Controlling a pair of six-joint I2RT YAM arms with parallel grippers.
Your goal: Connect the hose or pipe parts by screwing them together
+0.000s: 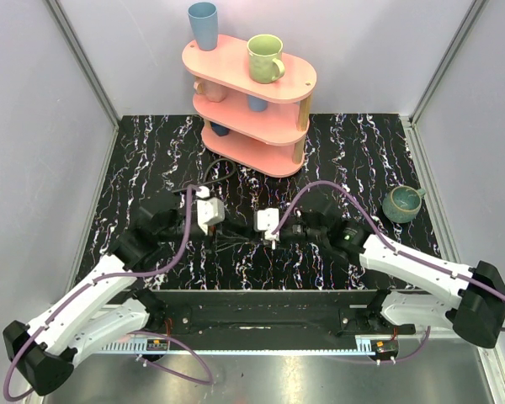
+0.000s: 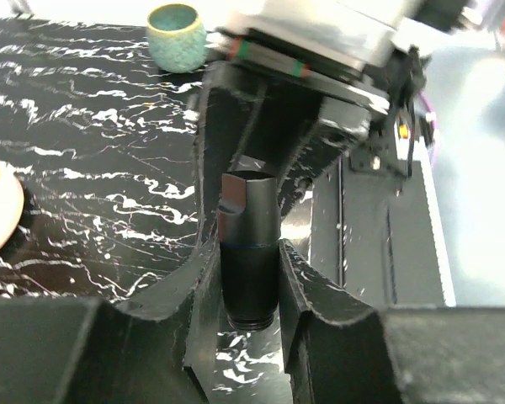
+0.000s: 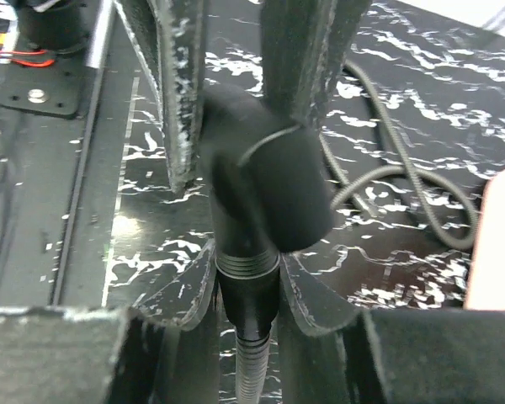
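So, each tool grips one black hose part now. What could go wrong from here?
1. The cylinder fitting in the left tool and the ribbed hose end in the right tool may meet tilted, so the threads could cross.
2. The hose lies looped on the table; turning may twist it or pull it against the pink shelf.

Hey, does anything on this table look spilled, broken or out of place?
Nothing stands out. The left pincer is shut on a black fitting, the right pincer on the hose end, and the teal mug stands upright.
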